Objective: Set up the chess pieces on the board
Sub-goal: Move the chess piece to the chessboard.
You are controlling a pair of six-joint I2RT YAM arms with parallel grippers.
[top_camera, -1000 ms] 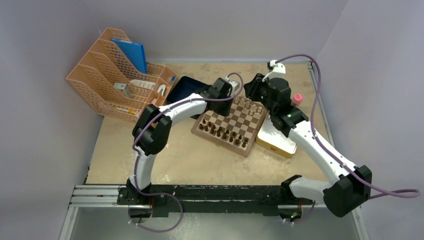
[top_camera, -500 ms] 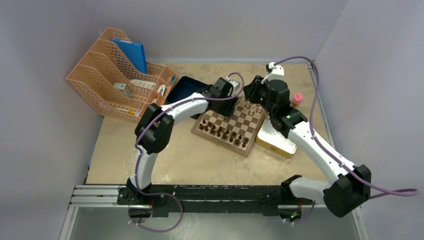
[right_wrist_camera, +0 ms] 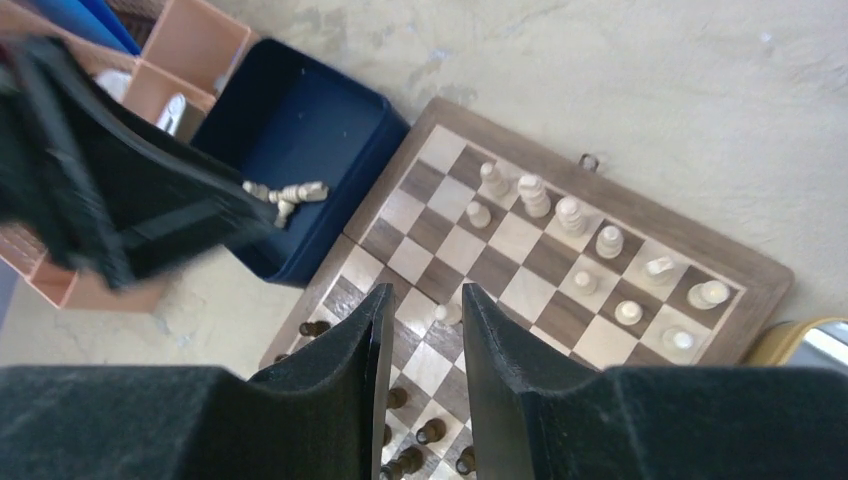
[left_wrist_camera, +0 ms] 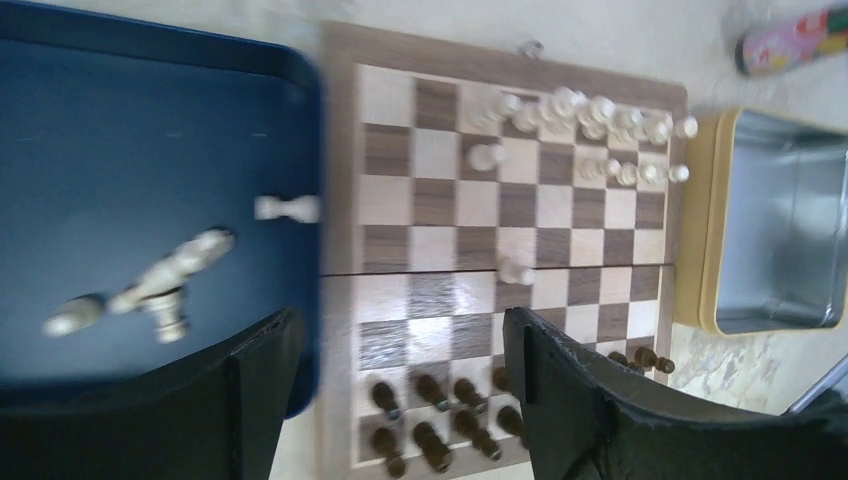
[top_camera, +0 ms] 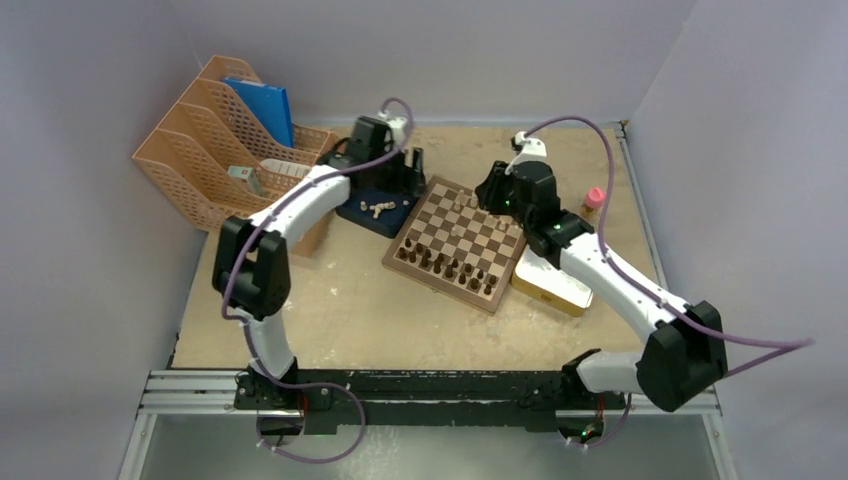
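**Top external view.** I see the board (top_camera: 460,240) lying skewed near the middle of the desk (top_camera: 350,320). Light chess pieces (top_camera: 478,203) stand along its far edge. Dark chess pieces (top_camera: 445,265) stand in two rows along its near edge. A blue tray (top_camera: 397,226) lies just beside the board's left side, with a few more light pieces in it. A yellow-rimmed tin (top_camera: 550,285) lies just beside the board's right side. An orange file rack (top_camera: 210,170) stands at the far left. The left arm (top_camera: 300,200) reaches over the tray. The right arm (top_camera: 600,265) reaches over the far right part of the board.

**Left wrist view.** The left jaws stand wide apart with nothing between them. They hang above the line where the tray (left_wrist_camera: 120,130) meets the board (left_wrist_camera: 440,215). In the tray, the light pieces (left_wrist_camera: 180,262) lie on their sides. On the board, a lone light piece (left_wrist_camera: 515,270) stands near the middle, well apart from the group at the far edge.

**Right wrist view.** The right jaws stand close together, leaving a narrow gap, and I see nothing clamped in it. They hang above the board's middle. Through the gap I see the lone light piece (right_wrist_camera: 448,312) standing on its square. A blurred black part of the left arm (right_wrist_camera: 100,190) covers the tray's left side.
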